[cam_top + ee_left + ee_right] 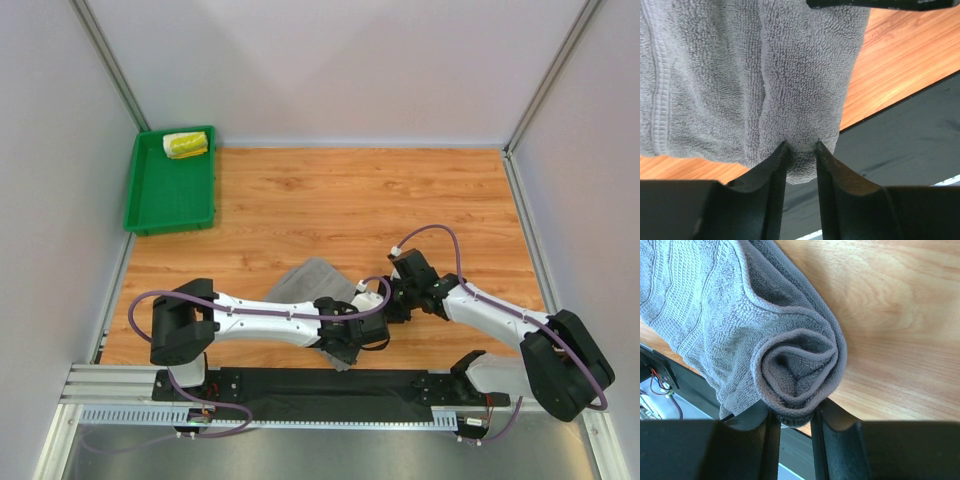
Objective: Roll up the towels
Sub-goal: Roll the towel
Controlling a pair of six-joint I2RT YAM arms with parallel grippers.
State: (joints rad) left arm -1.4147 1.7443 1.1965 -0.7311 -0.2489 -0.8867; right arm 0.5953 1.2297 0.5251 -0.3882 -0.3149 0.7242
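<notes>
The left hand (801, 150) is closed most of the way, and its two black fingers are slightly parted over the end of the grey towel (790, 75) (only a narrow tongue of terry shows in the gap). From that end the cloth is spread up and away, and a stitched hem is seen along its left side. The right hand (794, 412) is likewise drawn nearly together, and the rolled end of the same towel is clamped in it. The spiral of the roll is seen end-on just above the fingertips, with a flatter ribbed band of cloth trailing off to one side.

In the overhead view the two hands are set close to each other by the middle of the near edge of the wooden surface (400, 190). The grey towel is between them, largely hidden under the arms, with one corner showing beyond the left arm. A black mounting plate (300, 385) is laid along the near edge. In the far left corner a green tray (150, 205) is placed, and the small white-yellow towel (186, 145) is found rolled at the tray's far end, well apart from the hands.
</notes>
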